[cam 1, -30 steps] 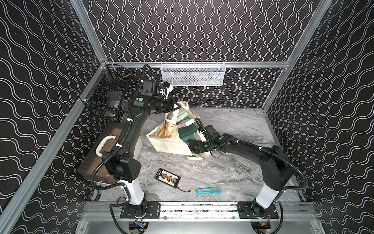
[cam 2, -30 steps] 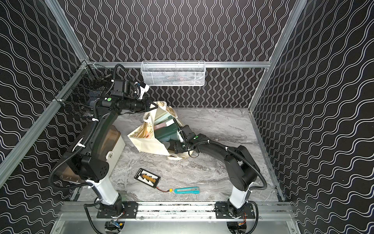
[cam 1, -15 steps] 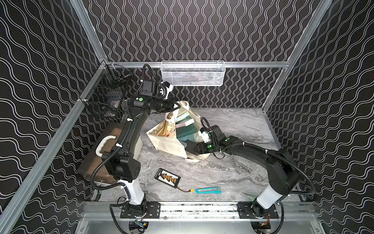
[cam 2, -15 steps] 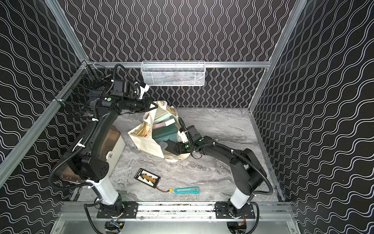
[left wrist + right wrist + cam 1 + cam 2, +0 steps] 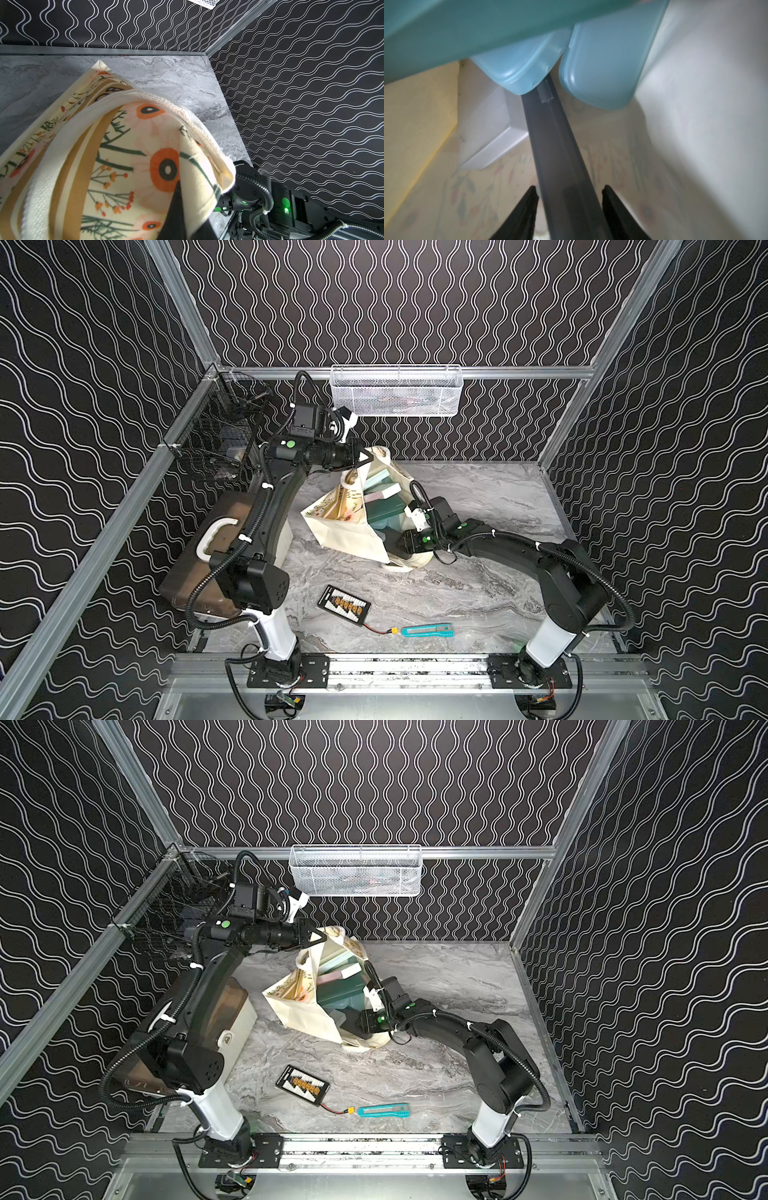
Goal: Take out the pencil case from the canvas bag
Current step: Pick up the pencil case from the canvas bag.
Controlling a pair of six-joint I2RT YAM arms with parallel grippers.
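The pencil case [image 5: 560,145] (the slim grey one, I judge) lies inside the canvas bag [image 5: 345,531], its long axis running toward nine o'clock from my right claw [image 5: 569,187], which is closing on its near end. The way out is toward three o'clock. My left claw [image 5: 366,457] pinches the bag's rim at twelve.

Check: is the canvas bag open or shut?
Open. The left gripper holds up one rim of the canvas bag; boxes show inside.
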